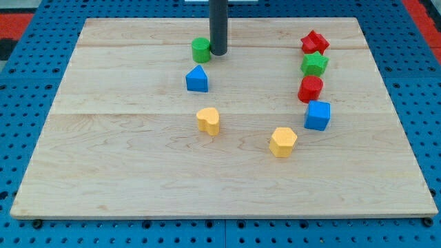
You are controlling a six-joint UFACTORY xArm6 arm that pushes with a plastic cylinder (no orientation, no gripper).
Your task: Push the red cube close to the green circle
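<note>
My tip (218, 53), a bare rod with no pincer to open or close, is sitting just right of the green cylinder (200, 49), marking the goal, while the red block (310, 89) is waiting far right.

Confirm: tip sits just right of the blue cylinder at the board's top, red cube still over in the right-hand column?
Colour is wrong. The camera view shows my tip just right of the green cylinder, not a blue one. The red cube is in the right-hand column, as stated.
</note>
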